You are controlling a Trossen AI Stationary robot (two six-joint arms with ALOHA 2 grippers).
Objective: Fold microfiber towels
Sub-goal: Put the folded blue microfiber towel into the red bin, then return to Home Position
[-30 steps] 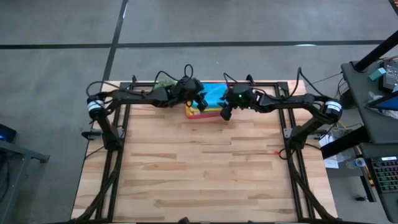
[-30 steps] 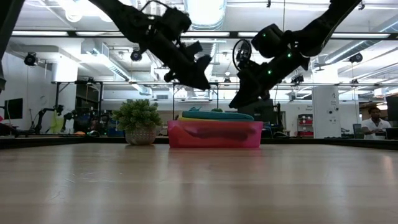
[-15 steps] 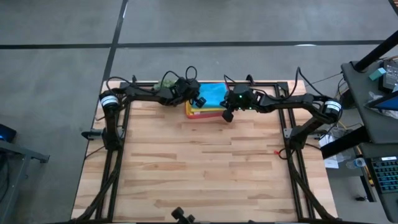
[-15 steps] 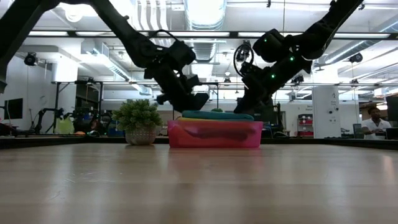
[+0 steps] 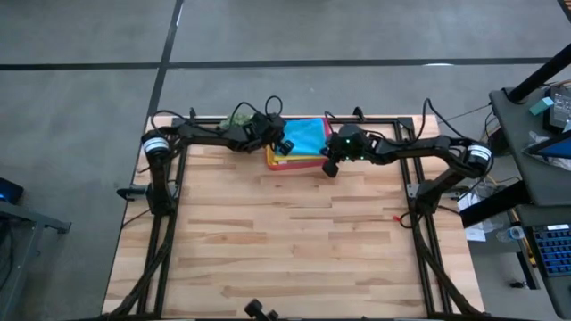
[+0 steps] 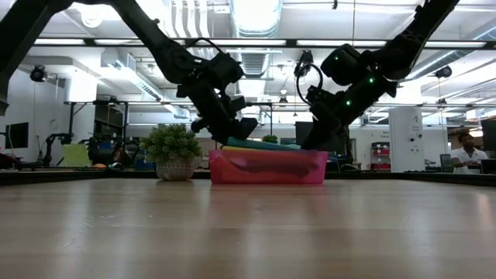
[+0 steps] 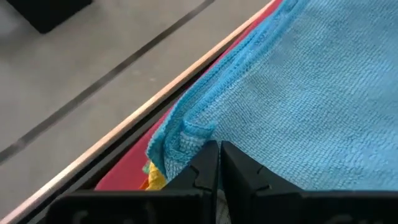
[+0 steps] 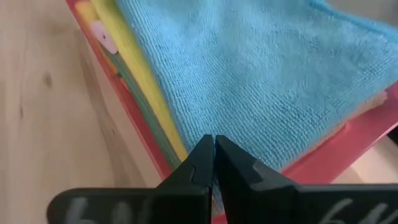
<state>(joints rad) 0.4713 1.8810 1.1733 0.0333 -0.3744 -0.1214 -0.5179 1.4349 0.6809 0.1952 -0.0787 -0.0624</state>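
Presently, high view: teal blue towel [image 5: 305,135] tops the stack in the pink tray [image 5: 290,163], upper centre. Low view: my left gripper [image 6: 241,129] and right gripper [image 6: 309,142] sit at opposite ends. Wrist views: both are shut at the towel's edges. Judged soft, light, limp; corners suit best.

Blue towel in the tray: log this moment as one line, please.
stage: grasp | left gripper: shut at blue towel | right gripper: shut at blue towel | towel: top of stack in pink tray | table: potted plant beside tray
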